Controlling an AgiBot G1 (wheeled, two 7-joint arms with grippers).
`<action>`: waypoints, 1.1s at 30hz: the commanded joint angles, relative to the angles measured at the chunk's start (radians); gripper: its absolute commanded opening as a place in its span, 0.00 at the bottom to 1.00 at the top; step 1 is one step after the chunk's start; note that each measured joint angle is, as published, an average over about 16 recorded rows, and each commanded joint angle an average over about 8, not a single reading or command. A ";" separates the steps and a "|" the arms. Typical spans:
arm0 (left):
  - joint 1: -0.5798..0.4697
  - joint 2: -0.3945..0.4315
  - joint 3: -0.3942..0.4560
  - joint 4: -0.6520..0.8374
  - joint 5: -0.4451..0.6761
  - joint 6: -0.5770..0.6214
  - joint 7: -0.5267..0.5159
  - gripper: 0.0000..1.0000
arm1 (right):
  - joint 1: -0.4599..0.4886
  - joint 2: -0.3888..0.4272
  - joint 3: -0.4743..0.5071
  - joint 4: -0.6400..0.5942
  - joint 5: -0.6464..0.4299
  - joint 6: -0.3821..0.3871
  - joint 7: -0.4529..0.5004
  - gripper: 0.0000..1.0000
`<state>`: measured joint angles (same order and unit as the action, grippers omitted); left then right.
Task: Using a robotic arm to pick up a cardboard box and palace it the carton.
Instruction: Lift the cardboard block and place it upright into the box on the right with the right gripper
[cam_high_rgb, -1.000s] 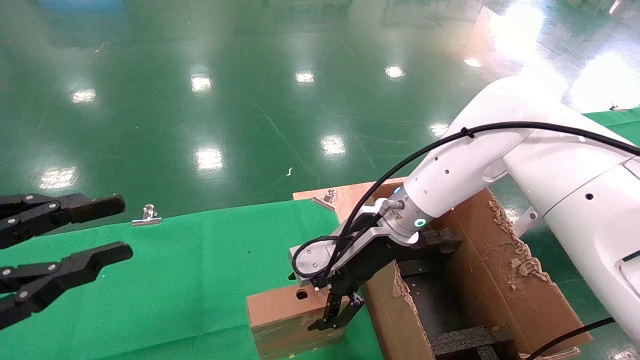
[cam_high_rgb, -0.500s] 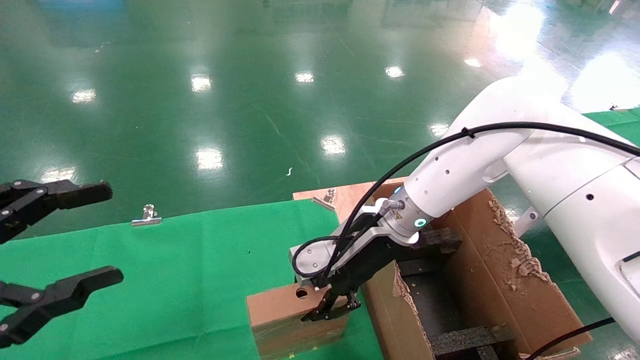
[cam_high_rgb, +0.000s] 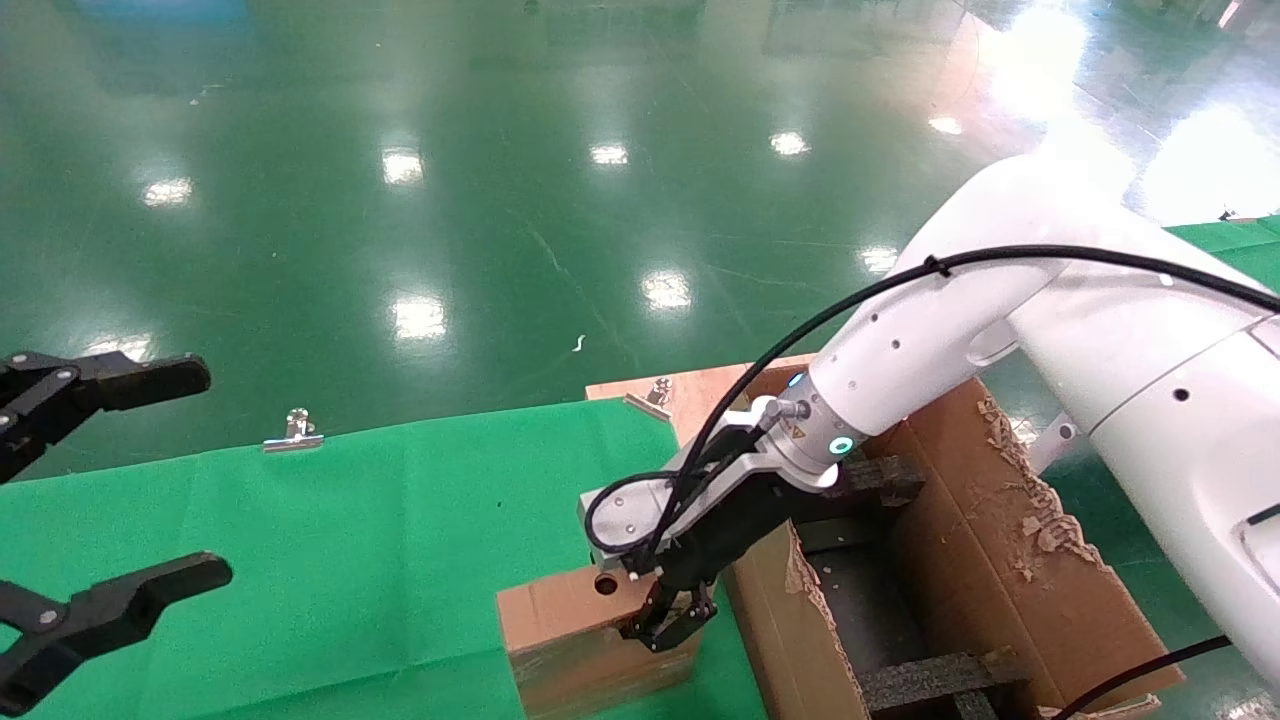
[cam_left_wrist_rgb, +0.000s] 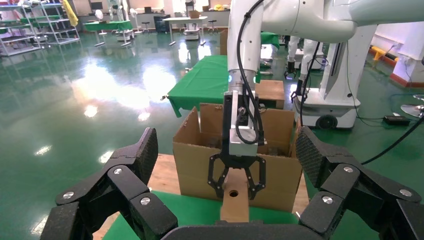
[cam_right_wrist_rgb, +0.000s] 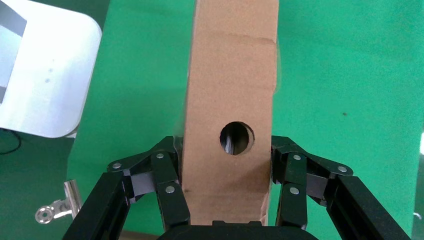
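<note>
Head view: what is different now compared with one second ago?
The right gripper closed from open onto the cardboard box. The left gripper spread its fingers wider and drew back to the left. The box stayed standing on the green cloth beside the carton.

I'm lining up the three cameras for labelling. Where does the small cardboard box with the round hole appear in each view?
Head view: cardboard box at bottom centre, beside the carton.
Left wrist view: low centre, between the right gripper fingers.
Right wrist view: centre, running top to bottom.
Shared landmark: the round hole.
</note>
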<state>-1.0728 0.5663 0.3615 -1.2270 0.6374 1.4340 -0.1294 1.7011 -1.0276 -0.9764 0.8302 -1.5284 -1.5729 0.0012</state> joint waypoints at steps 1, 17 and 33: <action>0.000 0.000 0.000 0.000 0.000 0.000 0.000 1.00 | 0.007 0.002 0.002 -0.002 0.005 0.003 0.000 0.00; 0.000 0.000 0.000 0.000 0.000 0.000 0.000 1.00 | 0.358 0.064 -0.044 -0.215 0.126 -0.019 -0.083 0.00; 0.000 0.000 0.000 0.000 0.000 0.000 0.000 1.00 | 0.480 0.213 -0.203 -0.277 0.232 -0.022 -0.062 0.00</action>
<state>-1.0728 0.5663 0.3615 -1.2269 0.6374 1.4339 -0.1294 2.1831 -0.8045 -1.1818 0.5650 -1.3013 -1.5941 -0.0540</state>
